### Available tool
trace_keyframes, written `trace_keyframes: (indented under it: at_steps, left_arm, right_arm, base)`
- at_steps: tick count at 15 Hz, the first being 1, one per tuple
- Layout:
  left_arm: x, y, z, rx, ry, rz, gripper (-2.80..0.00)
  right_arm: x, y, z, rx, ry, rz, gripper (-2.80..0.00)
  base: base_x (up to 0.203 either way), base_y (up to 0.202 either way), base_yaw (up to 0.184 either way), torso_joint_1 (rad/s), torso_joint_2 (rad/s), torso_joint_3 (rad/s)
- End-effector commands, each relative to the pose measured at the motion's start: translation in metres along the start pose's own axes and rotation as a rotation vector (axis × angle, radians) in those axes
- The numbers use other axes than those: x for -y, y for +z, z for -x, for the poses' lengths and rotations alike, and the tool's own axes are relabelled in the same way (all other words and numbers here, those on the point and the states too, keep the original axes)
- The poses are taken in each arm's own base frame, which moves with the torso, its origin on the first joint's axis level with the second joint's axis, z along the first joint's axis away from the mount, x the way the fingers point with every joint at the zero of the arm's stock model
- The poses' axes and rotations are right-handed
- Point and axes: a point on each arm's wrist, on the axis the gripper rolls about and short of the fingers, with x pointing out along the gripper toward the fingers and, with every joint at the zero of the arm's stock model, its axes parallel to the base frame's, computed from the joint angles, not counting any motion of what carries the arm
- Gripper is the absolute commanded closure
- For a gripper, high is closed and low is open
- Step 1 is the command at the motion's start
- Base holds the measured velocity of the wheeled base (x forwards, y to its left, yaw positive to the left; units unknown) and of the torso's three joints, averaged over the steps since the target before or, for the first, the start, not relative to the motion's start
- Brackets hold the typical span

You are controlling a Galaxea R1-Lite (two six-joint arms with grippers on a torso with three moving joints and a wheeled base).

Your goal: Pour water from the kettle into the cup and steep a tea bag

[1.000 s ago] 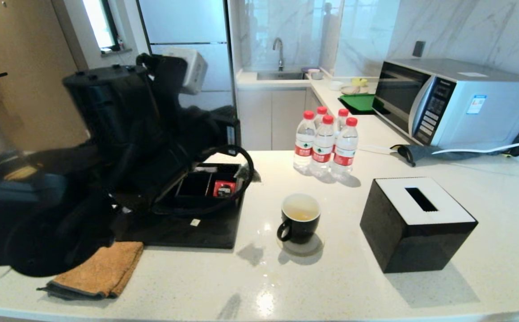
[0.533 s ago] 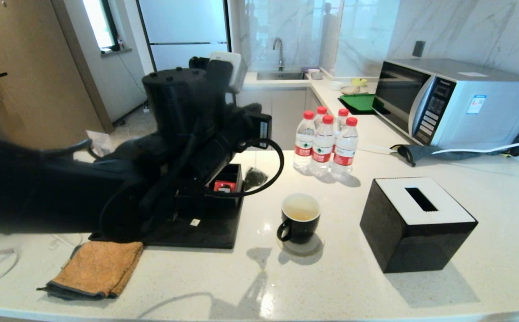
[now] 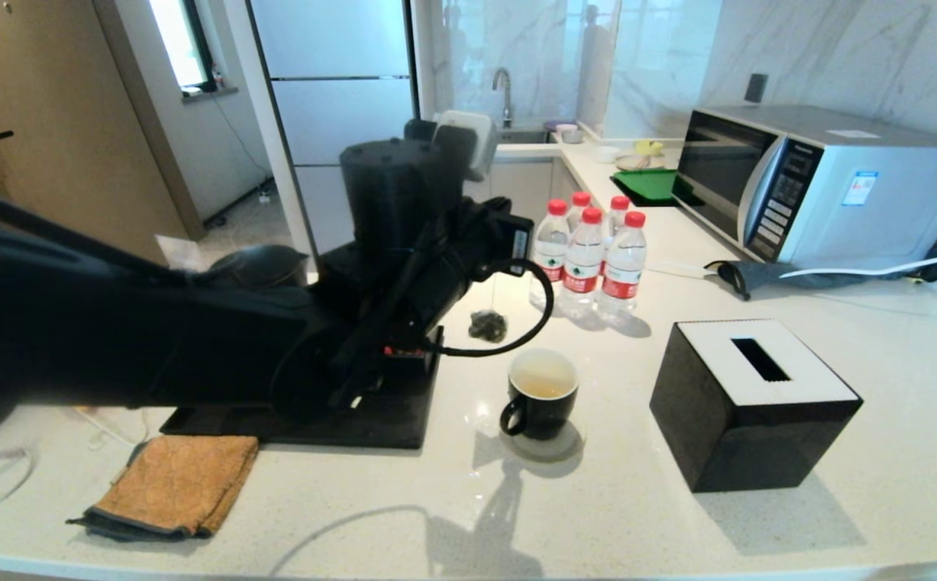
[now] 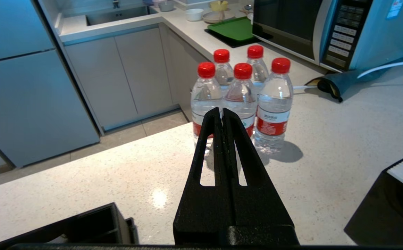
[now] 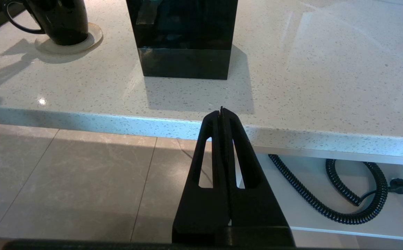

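Now the left gripper point(image 4: 222, 113) hangs above the bench point(image 3: 678, 516), its fingers point(image 4: 210, 139) pressed flat together, and from under them the tea bag point(image 3: 487, 325) dangles on its thin white string, so the fingers are pinching that string. In the head view the little dark bag hangs in the air just beyond and a touch left of the cup point(image 3: 541, 394), clear of the rim, not in it. The cup sits on a pale round coaster point(image 3: 543, 446), handle toward the robot's left, and the water point(image 3: 545, 381) lies pale and yellowish low in its white inside. Behind the arm, only the domed lid of the kettle point(image 3: 262, 265) peeks out on the left. A black tray point(image 3: 371, 424) lies under the arm, with a red sachet point(image 3: 397, 352) barely showing in its box. Five red-capped bottles point(image 3: 585, 258) stand in a cluster past the bag, and a black tissue box point(image 3: 750, 403) sits to the cup's right. Over on the right, the right gripper point(image 5: 221, 111) is parked just out past the bench edge, above its top, fingers shut tight on nothing.
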Motion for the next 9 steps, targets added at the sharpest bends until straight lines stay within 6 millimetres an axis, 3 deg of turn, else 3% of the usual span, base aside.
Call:
trace_keyframes:
  at_steps: [1,9]
  left_arm:
    - [0.008,-0.007,-0.006,-0.007,-0.011,-0.003,0.00]
    - [0.026,-0.014,-0.004,-0.024,-0.052,-0.005,0.00]
  right_arm:
    - [0.000,0.000,0.000,-0.002,0.001,0.001,0.00]
    - [0.000,0.000,0.000,-0.002,0.001,0.001,0.00]
  base:
    - [0.000,0.000,0.000,0.000,0.00,0.000]
    - [0.000,0.000,0.000,0.000,0.00,0.000]
